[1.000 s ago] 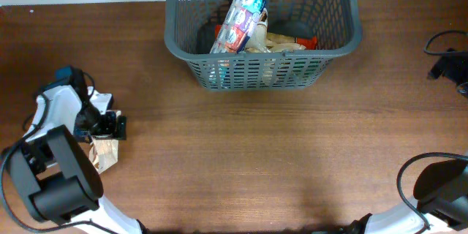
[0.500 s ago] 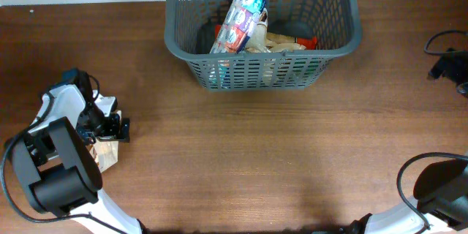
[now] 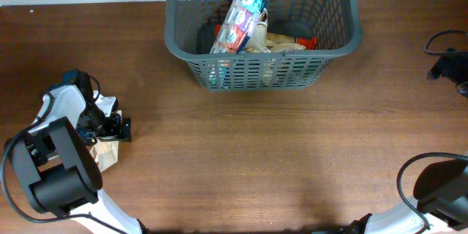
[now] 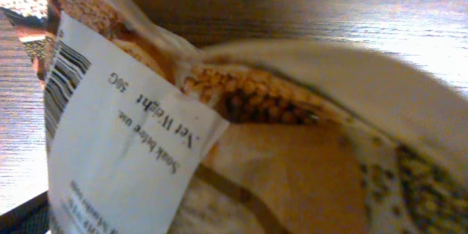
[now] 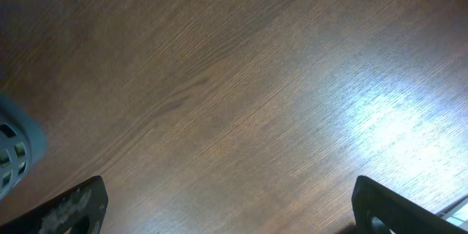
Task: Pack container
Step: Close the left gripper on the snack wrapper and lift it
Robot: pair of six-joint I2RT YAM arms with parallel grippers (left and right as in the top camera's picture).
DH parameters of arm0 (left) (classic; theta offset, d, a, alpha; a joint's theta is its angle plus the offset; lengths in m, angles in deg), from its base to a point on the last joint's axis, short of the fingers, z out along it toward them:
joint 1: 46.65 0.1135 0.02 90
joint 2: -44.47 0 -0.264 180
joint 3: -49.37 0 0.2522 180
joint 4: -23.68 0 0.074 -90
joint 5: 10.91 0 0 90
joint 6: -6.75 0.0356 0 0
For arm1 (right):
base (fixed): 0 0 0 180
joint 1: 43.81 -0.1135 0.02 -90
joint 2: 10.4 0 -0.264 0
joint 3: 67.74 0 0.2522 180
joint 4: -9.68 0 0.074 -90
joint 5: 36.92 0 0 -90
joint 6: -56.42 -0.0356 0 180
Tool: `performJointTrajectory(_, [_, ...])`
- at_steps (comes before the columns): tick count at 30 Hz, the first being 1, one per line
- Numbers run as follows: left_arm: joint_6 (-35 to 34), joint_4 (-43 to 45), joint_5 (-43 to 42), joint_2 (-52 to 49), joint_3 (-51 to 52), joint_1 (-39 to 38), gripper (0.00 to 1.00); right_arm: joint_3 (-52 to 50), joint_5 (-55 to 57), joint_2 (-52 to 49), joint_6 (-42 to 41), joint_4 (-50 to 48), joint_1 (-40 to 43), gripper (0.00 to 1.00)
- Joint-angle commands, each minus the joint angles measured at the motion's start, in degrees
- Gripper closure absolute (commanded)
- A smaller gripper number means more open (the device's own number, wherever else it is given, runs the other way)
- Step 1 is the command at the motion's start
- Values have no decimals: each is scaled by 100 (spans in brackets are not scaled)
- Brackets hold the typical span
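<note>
The container (image 3: 263,53) is dark grey, its sides lattice-slotted. Inside it a tall packet (image 3: 238,20) shows white, blue and red print beside tan wrappers (image 3: 284,42). The surface (image 3: 278,161) is brown wood grain. Well left of the container, a beige seed-patterned packet (image 4: 292,168) carries a white barcoded label (image 4: 110,168).

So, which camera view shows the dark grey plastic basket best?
Overhead: the large dark grey slotted plastic basket shows nearly whole, packets inside. Right wrist catches only a blurred grey corner; left wrist shows none of it.

Plastic container (image 3: 307,53), wood table (image 3: 256,153) w/ sheen
</note>
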Motion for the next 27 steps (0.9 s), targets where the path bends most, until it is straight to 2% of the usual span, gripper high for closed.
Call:
performJointTrajectory(1, [-74,33,-195,-74,61,35,1,-11,9,72,-52,-4,15,1])
performJointTrajectory(6, [-72,59,-225,-74,61,35,0,-9,9,72,-52,-4,15,1])
performJointTrajectory(7, [-72,59,-225,-74,61,35,5,-11,9,72,-52,-4,15,1])
performJointTrajectory(8, [-72,59,-223,-74,61,35,11,-11,9,72,-52,-4,15,1])
performJointTrajectory(9, [-72,57,-219,-74,61,35,24,-11,9,72,-52,-4,15,1])
performJointTrajectory(10, [-72,59,-203,-74,61,35,30,-11,9,72,-52,-4,15,1])
performJointTrajectory(13, [-72,103,-199,-74,61,35,65,-9,9,72,-52,-4,15,0])
performJointTrajectory(15, [-74,138,-201,-74,61,35,78,-11,9,72,-52,-2,15,1])
performJointTrajectory(19, [-74,151,-201,-74,61,35,97,-11,9,72,-52,-4,15,1])
performJointTrajectory(24, [-94,155,-229,-74,44,33,98,-11,9,72,-52,-4,15,1])
performJointTrajectory(27, [-352,138,-227,-74,-76,33,98,-11,9,72,-52,-4,15,1])
